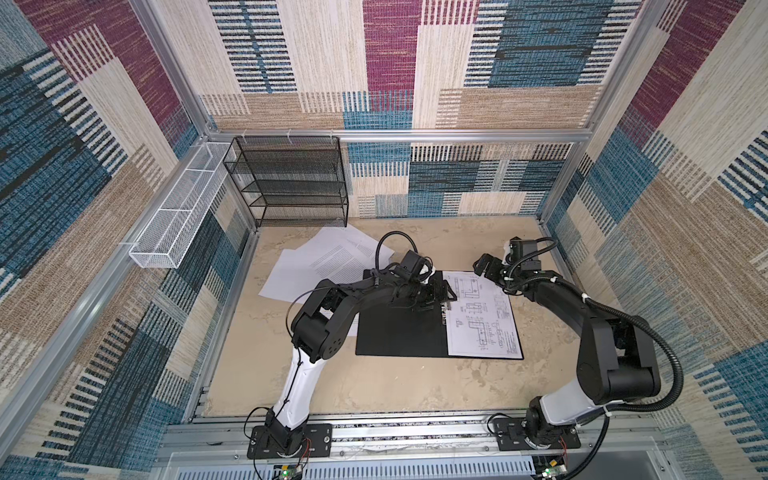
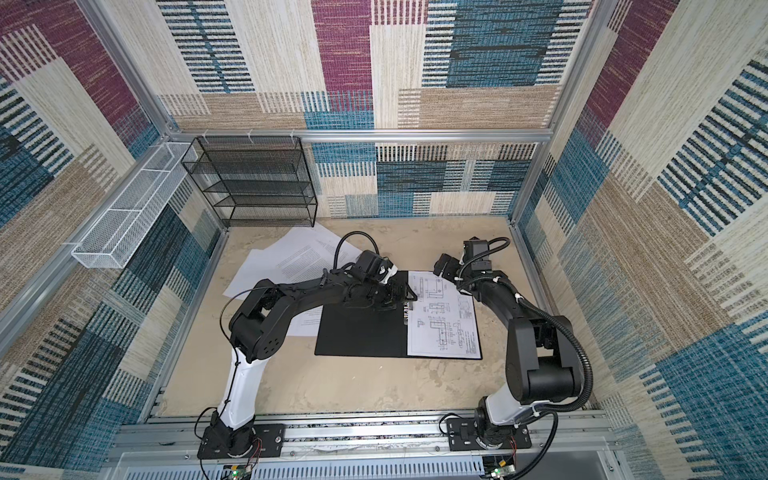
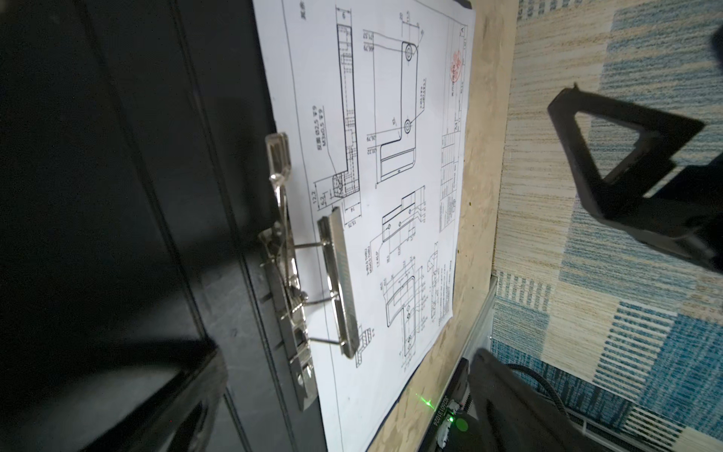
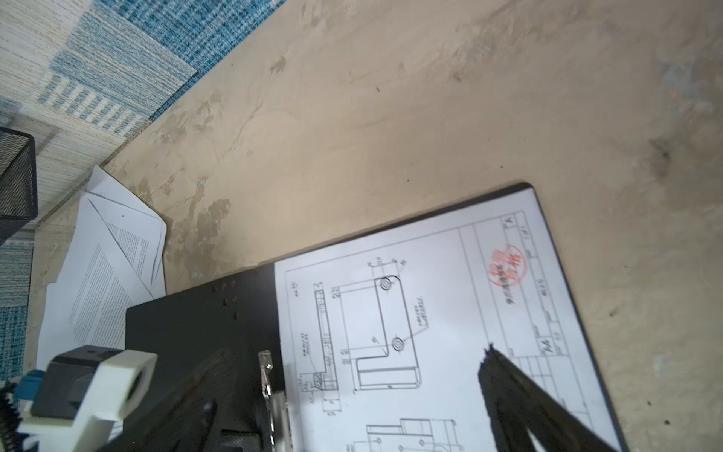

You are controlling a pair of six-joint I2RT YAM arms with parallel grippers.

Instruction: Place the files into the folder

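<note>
The folder (image 1: 399, 332) (image 2: 361, 332) lies open on the table, black inside up. A file with a line drawing (image 1: 482, 316) (image 3: 391, 195) (image 4: 391, 313) lies on its right half. The bar of the metal spine clip (image 3: 336, 285) (image 1: 446, 309) sits over that sheet's edge. My left gripper (image 1: 442, 291) (image 2: 401, 291) (image 3: 332, 411) hovers open over the clip's far end, holding nothing. My right gripper (image 1: 484, 266) (image 2: 442, 264) (image 4: 360, 403) hangs open and empty above the folder's far right part. More files (image 1: 328, 259) (image 2: 291, 257) (image 4: 101, 281) lie loose at the back left, partly under the folder and the left arm.
A black wire-mesh rack (image 1: 291, 178) stands at the back left against the wall. A white mesh basket (image 1: 178, 216) hangs on the left wall. Patterned walls close in three sides, and an aluminium rail (image 1: 374, 432) carrying both arm bases runs along the front.
</note>
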